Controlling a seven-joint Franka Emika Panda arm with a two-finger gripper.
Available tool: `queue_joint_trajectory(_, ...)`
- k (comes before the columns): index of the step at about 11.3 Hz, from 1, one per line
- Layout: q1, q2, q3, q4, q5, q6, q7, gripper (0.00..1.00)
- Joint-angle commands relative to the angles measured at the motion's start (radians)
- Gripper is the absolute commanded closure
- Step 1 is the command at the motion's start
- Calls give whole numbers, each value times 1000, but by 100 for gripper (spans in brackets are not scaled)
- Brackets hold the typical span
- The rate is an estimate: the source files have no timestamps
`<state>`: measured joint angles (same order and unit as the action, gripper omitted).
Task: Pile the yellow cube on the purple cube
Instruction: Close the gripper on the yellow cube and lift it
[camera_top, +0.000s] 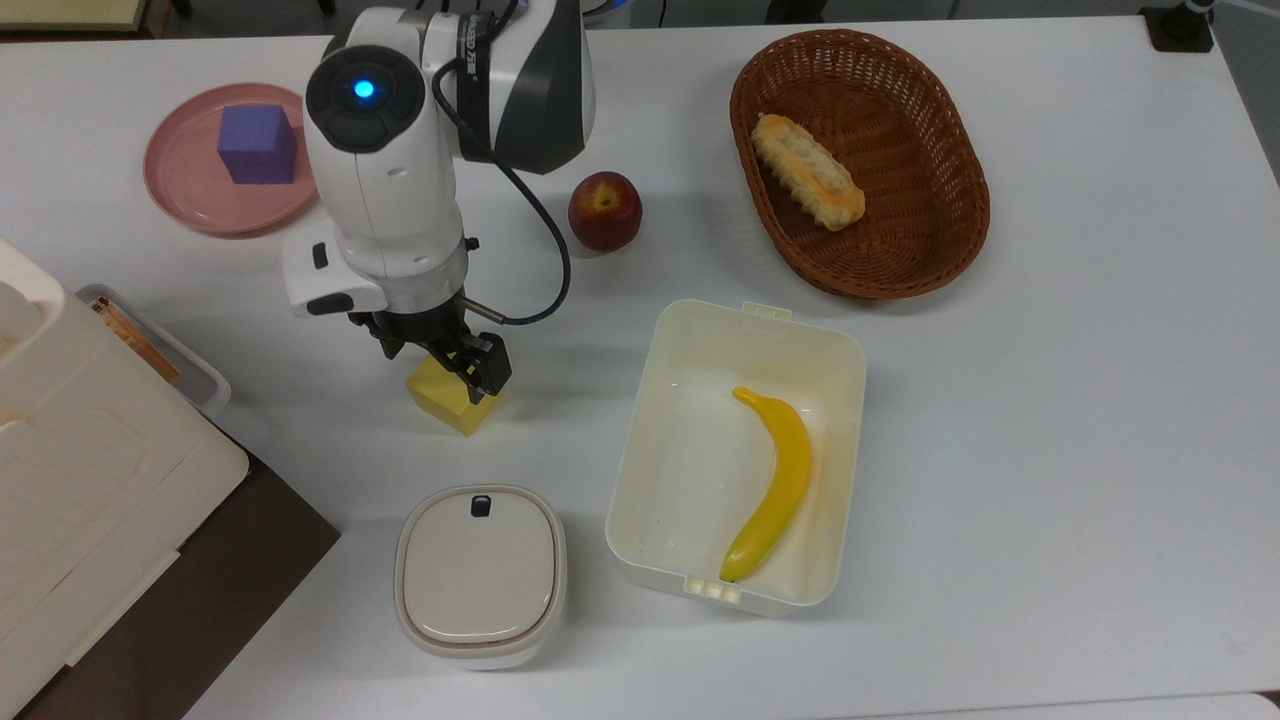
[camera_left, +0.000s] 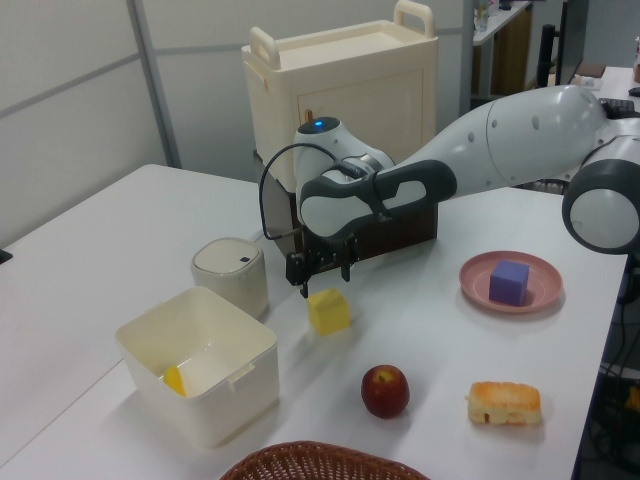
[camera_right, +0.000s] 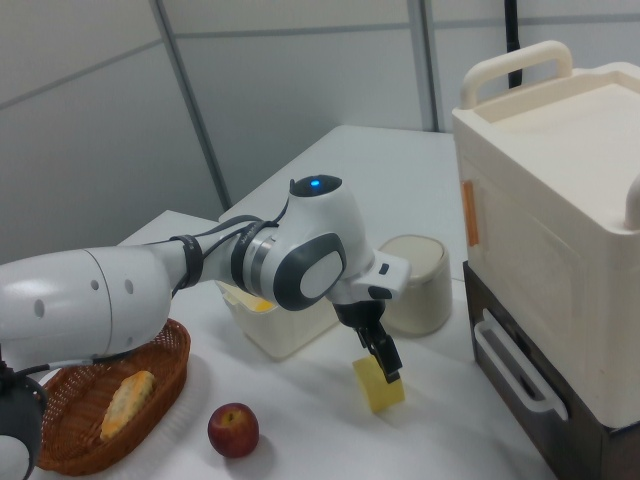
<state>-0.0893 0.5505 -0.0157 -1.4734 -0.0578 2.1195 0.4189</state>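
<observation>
Pincer hovering just over the yellow cube, purple cube waiting on its plate.

Going by the top view from left to right: the purple cube (camera_top: 257, 145) sits alone on a pink plate (camera_top: 180, 190) near the far left edge of the white worktop (camera_top: 1050, 400). Next comes the arm, its pincer (camera_top: 440, 365) pointing down with the fingers spread apart, straddling the top of the yellow cube (camera_top: 452, 400), which rests on the worktop; nothing is gripped. In the left view the pincer (camera_left: 322, 272) hangs just above the yellow cube (camera_left: 328, 311), apart from it. Below the cube stands a lidded cream pot (camera_top: 480, 575). Further right is an apple (camera_top: 604, 210), then an open cream tub (camera_top: 650, 420) holding a banana (camera_top: 775, 485), and last a wicker basket (camera_top: 950, 230) with a bread roll (camera_top: 808, 170).
</observation>
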Motion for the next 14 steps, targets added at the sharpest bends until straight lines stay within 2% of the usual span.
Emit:
queue_joint_trajectory(1, 11, 16, -10, -25, -8, 30, 17, 0)
queue_joint_trajectory(4, 14, 25, -10, -28, -23, 30, 14, 0)
queue_joint_trajectory(6, 13, 23, -9, -27, -54, 28, -14, 54)
queue_joint_trajectory(7, 11, 16, -9, -24, -47, 25, -58, 74)
queue_joint_trajectory(8, 10, -1, -9, -22, -43, 16, -87, 82)
queue_joint_trajectory(11, -6, -96, -9, -19, -42, -54, -138, 94)
queue_joint_trajectory(14, -53, -196, -13, -18, -42, -227, -308, 94)
